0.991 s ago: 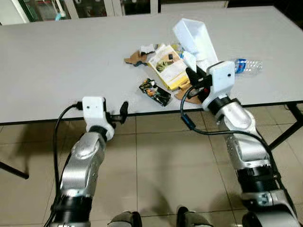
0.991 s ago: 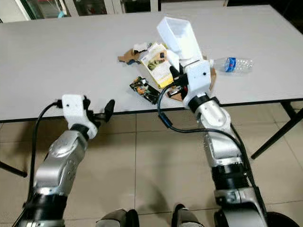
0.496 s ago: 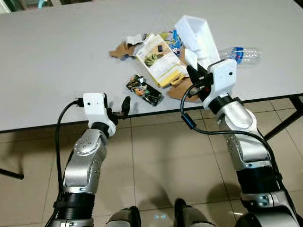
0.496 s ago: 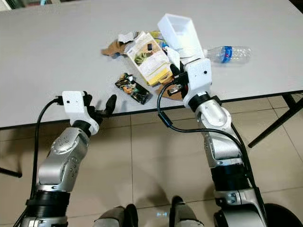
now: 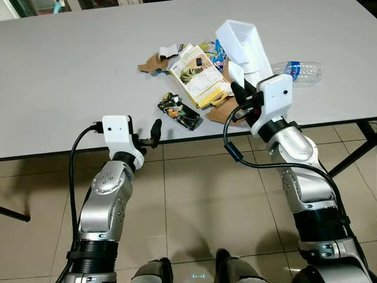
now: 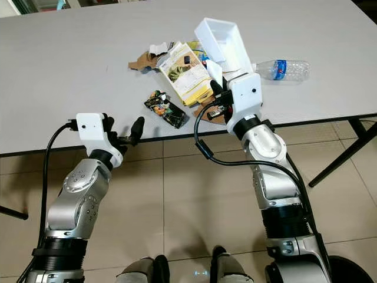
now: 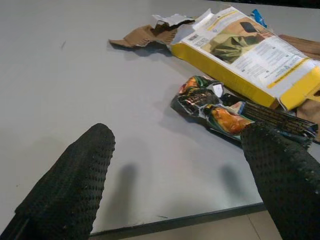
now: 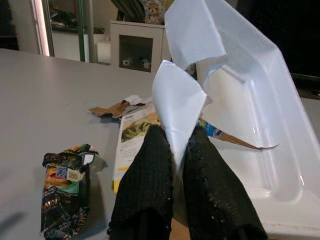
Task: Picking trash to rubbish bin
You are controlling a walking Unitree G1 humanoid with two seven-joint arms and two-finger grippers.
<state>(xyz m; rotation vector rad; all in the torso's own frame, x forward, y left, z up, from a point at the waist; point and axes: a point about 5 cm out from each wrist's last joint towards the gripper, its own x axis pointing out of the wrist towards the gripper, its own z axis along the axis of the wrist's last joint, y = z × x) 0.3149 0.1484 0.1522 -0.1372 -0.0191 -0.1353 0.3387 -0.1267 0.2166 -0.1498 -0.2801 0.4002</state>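
- Right gripper [image 8: 172,165] pinches the white foam box [image 5: 241,44] by its torn flap.
- Left gripper [image 7: 175,165] waits open near the snack wrapper [image 5: 179,112].
- Judging by this, all the trash but the box is on the table [image 5: 70,76]; nothing is binned yet.

A wide grey table [image 5: 70,71] with a dark edge spans the scene from nine to three o'clock. Beneath it lies a beige tiled floor [image 5: 194,206]. At twelve o'clock in the right wrist view, a white glass-fronted cabinet [image 8: 135,50] stands behind the table.
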